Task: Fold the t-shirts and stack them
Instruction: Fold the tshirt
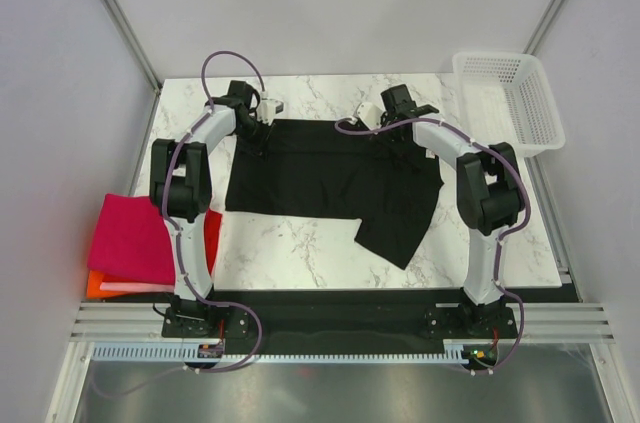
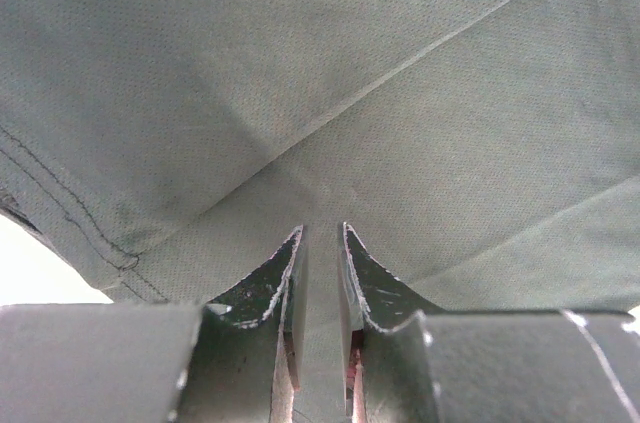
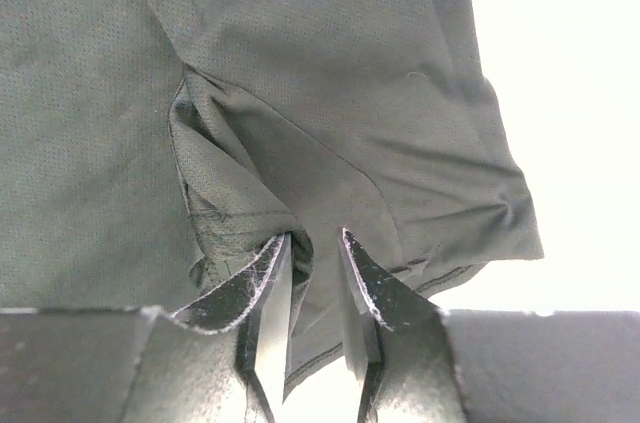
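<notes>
The black t-shirt (image 1: 330,178) lies spread on the marble table, its right part trailing toward the front. My left gripper (image 1: 258,131) is at the shirt's far left edge, shut just over the flat cloth (image 2: 322,273). My right gripper (image 1: 385,128) is at the far right edge, part open at bunched cloth near a hem (image 3: 315,273). A magenta-pink folded t-shirt (image 1: 130,238) lies on top of the red one (image 1: 213,233) and the orange one (image 1: 95,285) at the table's left edge.
A white mesh basket (image 1: 510,101) stands at the back right corner. Grey walls stand on the left, the right and at the back. The rail with the arm bases (image 1: 330,323) runs along the front.
</notes>
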Controlling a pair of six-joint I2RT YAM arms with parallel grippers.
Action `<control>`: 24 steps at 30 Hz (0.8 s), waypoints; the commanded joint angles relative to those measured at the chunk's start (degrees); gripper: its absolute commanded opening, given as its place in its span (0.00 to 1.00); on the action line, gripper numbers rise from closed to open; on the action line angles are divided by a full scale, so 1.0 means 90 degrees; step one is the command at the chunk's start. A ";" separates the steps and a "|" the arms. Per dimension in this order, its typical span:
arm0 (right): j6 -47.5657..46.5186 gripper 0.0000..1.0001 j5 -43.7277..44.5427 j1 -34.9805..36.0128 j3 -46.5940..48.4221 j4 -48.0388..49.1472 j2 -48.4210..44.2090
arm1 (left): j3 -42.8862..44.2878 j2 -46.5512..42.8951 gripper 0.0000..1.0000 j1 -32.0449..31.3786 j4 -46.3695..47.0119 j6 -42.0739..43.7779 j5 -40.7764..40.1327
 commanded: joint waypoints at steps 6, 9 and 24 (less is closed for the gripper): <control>0.0235 0.34 -0.1091 0.0015 -0.0029 -0.0245 -0.1026 | 0.0253 -0.0005 0.24 -0.0077 0.0015 -0.0170 0.0021; -0.0271 0.34 -0.2269 0.0035 0.0117 -0.1289 -0.1192 | 0.0263 0.0005 0.24 -0.0077 0.0024 -0.0151 -0.0008; 0.0673 0.31 -0.1856 -0.0179 -0.0235 -0.0433 -0.0646 | 0.1326 0.0327 0.24 -0.0087 -0.0064 0.0239 -0.0291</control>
